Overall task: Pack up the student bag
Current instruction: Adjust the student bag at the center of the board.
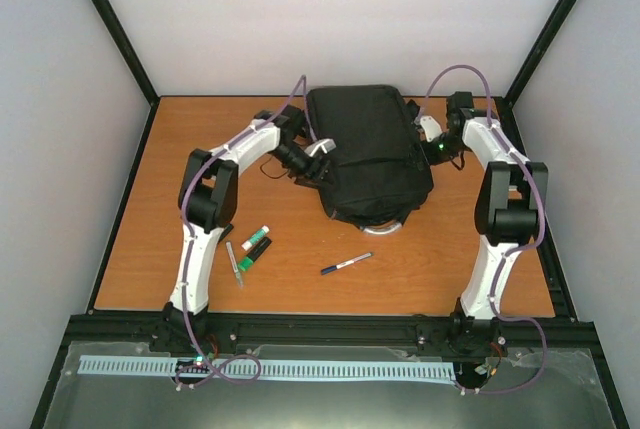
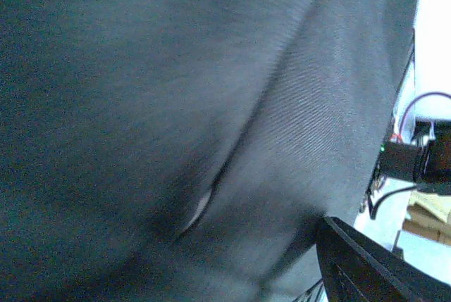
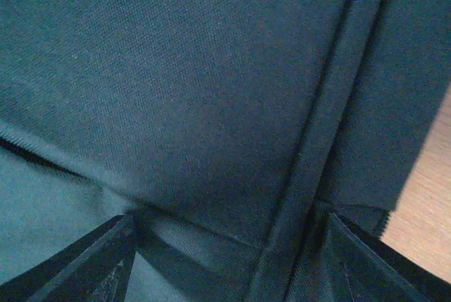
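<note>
The student bag [image 1: 370,154], a large black fabric backpack, lies flat at the far middle of the table, its grey loop handle [image 1: 385,228] toward me. My left gripper [image 1: 320,157] is pressed against the bag's left edge. The left wrist view is filled with dark fabric [image 2: 176,105], and only one finger [image 2: 366,267] shows, at the lower right. My right gripper [image 1: 432,141] is at the bag's right edge. Its fingers [image 3: 84,267] stand wide apart, with bag fabric and a seam [image 3: 310,175] spread just beyond them. Neither gripper pinches anything.
On the wooden table [image 1: 450,269] near the left arm lie a white and green marker [image 1: 256,238], a dark green marker [image 1: 253,252] and a clear pen [image 1: 234,264]. A blue pen [image 1: 346,264] lies in front of the bag. Black frame posts stand at the corners.
</note>
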### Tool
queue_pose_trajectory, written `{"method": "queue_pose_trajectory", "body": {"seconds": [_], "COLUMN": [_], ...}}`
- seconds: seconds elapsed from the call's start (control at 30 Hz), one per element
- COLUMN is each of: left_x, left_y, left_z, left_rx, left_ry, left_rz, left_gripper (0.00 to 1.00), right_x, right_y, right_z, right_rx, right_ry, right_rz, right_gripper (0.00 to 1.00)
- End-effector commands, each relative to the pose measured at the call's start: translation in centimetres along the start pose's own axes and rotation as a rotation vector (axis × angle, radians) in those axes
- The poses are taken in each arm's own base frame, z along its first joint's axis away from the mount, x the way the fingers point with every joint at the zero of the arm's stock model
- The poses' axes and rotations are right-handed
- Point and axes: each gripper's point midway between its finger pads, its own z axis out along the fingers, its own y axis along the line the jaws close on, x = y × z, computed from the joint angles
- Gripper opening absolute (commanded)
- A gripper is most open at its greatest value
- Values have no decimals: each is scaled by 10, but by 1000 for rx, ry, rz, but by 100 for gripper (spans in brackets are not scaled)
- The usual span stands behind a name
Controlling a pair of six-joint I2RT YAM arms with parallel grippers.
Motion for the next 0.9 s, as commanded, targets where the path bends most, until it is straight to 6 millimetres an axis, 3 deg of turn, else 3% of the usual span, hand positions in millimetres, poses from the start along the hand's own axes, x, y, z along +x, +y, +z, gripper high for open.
{"method": "queue_pose_trajectory", "body": {"seconds": [0.0,0.27,0.43,0.63,0.8,0.87], "left_x": [6,36,41,57,73,79], "left_y": [-55,-71,-70,-60,-48,-48], "left_z": [27,59,54,36,17,11], "left_rx": [98,54,13,-10,-47,-78], "left_ry": [56,166,173,163,146,142], "left_rz": [146,225,242,211,220,259], "left_gripper": [74,71,71,73,74,74], "right_x": [-18,-48,-72,-85,-71,-60], "right_y": [19,25,21,4,4,9], "right_z": [16,42,42,-10,-66,-78], "right_rx": [-87,-74,7,123,207,228], "right_ry": [2,5,-23,-98,-163,-169], "right_rz": [-51,-131,-161,-141,-117,-131], "right_gripper": [74,74,74,74,74,74]}}
